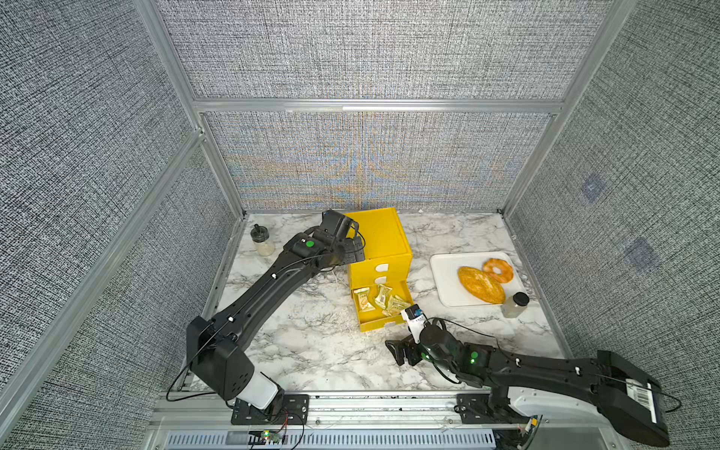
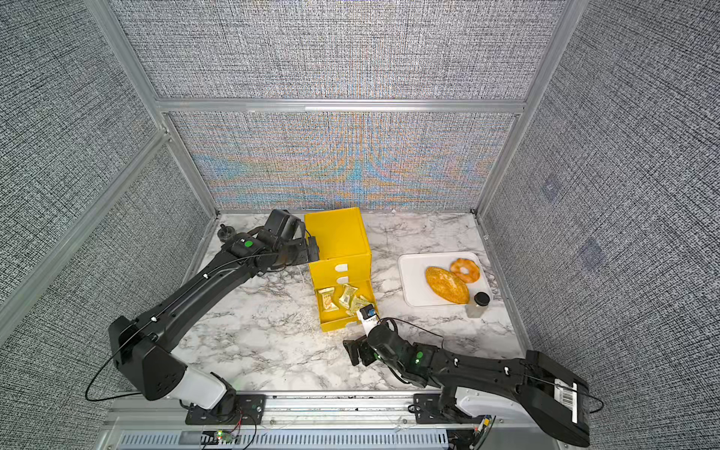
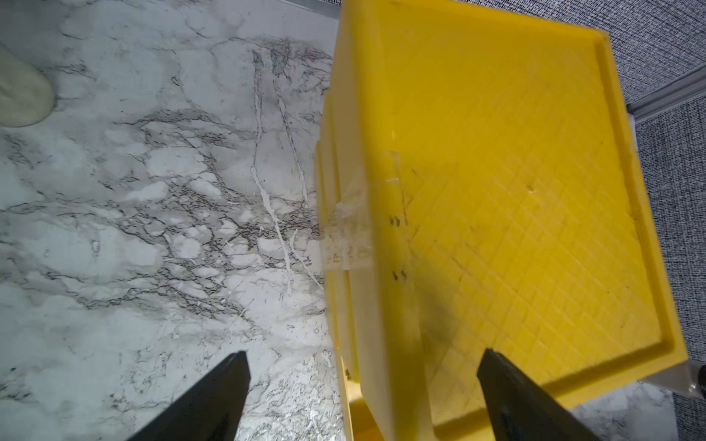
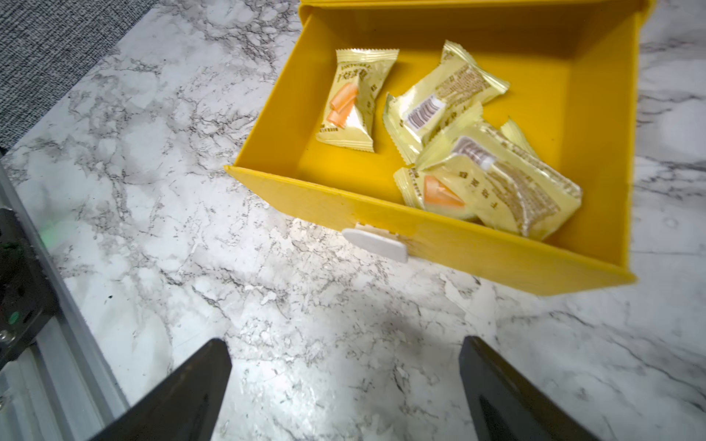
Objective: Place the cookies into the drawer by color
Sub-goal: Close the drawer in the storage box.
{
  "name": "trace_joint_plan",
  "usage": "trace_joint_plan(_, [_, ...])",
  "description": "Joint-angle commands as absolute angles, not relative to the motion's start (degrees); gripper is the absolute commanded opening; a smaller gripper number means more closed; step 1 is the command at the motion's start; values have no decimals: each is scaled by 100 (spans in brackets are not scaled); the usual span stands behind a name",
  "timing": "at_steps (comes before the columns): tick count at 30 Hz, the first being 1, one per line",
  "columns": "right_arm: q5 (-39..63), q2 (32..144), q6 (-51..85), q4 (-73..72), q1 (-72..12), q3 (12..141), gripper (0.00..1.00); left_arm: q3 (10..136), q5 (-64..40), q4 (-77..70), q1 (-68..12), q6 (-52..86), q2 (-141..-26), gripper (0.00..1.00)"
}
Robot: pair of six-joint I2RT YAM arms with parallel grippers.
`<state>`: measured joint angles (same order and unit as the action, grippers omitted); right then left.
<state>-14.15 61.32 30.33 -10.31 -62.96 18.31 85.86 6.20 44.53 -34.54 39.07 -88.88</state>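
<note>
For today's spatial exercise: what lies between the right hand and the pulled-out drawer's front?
Only bare marble tabletop; the right wrist view shows nothing else between the open right hand and the drawer front.

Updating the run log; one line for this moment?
bottom drawer: open | cookies: pale yellow, inside | left end effector: open | right end effector: open, empty
</note>
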Motion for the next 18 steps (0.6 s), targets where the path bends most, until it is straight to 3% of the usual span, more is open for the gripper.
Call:
trace_joint_plan(1, [-1731,6130,3430,-1316,-6274,1692,95,8751,122,4296,-3329,3728,-9128,99])
trace_joint_plan(6, [-1544,6506,3478,-1726,-6061,1686,83,9051,-212,4459,-3241,3612,-9740,99])
trace_joint_plan(12, [-1090,7214,3424,-2371,-5541,1865,56,9075,-499,4490,-3217,3551,-10135,99])
trace_joint_plan(18, [-779,7987,3245,-2929,-4991,2315,46,8784,-471,4308,-3217,3534,-10048,99])
